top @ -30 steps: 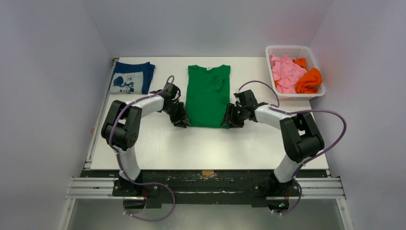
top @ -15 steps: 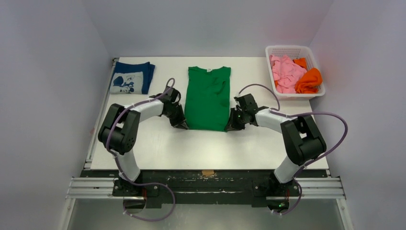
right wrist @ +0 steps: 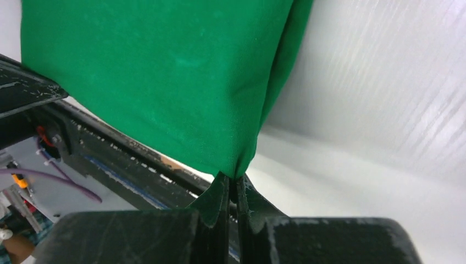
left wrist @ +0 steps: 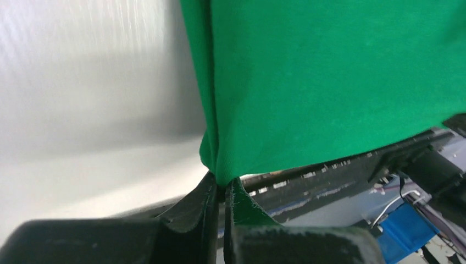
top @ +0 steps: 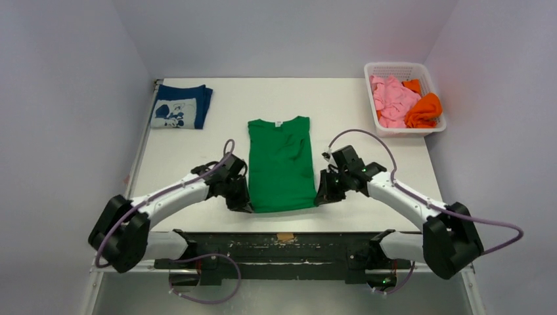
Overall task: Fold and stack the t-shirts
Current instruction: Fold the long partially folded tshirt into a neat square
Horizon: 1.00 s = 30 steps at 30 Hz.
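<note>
Green t-shirt (top: 281, 164) lies on the table (top: 355, 105) with its near hem lifted in the overhead view. Its sleeves are turned in, so it forms a long, narrow strip. The left end effector (top: 244, 205) sits at its near left corner and the right end effector (top: 322, 197) at its near right corner. Well to the left of the green t-shirt, a navy t-shirt (top: 178, 108) rests folded with its print up. Well to its right, a basket (top: 399, 65) holds a pink t-shirt (top: 391, 98) and an orange t-shirt (top: 423, 110), both crumpled.

From the left wrist, the left end effector (left wrist: 222, 187) is clenched on the hem corner of the green t-shirt (left wrist: 329, 77), with cloth pinched between its fingers.

From the right wrist, the right end effector (right wrist: 233, 184) grips the opposite hem corner of the green t-shirt (right wrist: 154, 71) just as tightly.

By my judgement, one shirt is finished. The green one is roughly half folded: its crosswise folds and the stacking onto the navy one remain. The two in the basket are not yet started.
</note>
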{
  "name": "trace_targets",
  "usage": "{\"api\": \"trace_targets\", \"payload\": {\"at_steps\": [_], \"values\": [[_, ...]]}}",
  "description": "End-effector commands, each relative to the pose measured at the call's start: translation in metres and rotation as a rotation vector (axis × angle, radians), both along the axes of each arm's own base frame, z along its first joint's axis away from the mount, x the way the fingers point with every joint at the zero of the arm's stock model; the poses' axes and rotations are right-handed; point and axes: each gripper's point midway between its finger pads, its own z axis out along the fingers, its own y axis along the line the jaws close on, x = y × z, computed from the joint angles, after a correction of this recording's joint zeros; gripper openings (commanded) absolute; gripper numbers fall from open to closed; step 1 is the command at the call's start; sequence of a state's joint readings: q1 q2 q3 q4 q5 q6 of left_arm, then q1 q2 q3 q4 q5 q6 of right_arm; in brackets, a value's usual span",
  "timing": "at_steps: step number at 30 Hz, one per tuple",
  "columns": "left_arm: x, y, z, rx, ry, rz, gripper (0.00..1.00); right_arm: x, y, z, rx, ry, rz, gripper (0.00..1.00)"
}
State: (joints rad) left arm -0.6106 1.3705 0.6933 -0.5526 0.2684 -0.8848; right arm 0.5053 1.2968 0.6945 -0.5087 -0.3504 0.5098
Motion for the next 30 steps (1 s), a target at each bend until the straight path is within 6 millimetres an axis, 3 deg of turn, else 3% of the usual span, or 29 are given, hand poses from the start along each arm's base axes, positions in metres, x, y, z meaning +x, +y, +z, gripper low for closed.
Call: {"api": "trace_targets", "payload": {"at_steps": [1,4,7,11,15,21,30], "values": [[-0.009,0.020,0.037,0.024,-0.083,0.078,0.00,-0.016,-0.009,0.033,0.013,-0.012,-0.001,0.00],[0.007,0.010,0.077,-0.062,-0.212,0.069,0.00,0.003,0.002,0.065,0.069,-0.102,-0.009,0.00],[0.031,0.008,0.103,-0.052,-0.312,0.074,0.00,0.036,0.004,0.086,0.058,-0.201,-0.057,0.00],[0.081,0.002,0.134,-0.094,-0.396,0.107,0.00,0.088,0.010,0.116,0.130,-0.299,-0.111,0.00],[0.133,0.007,0.154,-0.087,-0.440,0.128,0.00,0.141,0.014,0.127,0.180,-0.347,-0.175,0.00],[0.196,0.018,0.161,0.009,-0.456,0.140,0.00,0.196,0.012,0.128,0.171,-0.342,-0.213,0.00],[0.265,0.017,0.134,0.013,-0.404,0.150,0.00,0.261,0.006,0.115,0.114,-0.324,-0.259,0.00]]}}
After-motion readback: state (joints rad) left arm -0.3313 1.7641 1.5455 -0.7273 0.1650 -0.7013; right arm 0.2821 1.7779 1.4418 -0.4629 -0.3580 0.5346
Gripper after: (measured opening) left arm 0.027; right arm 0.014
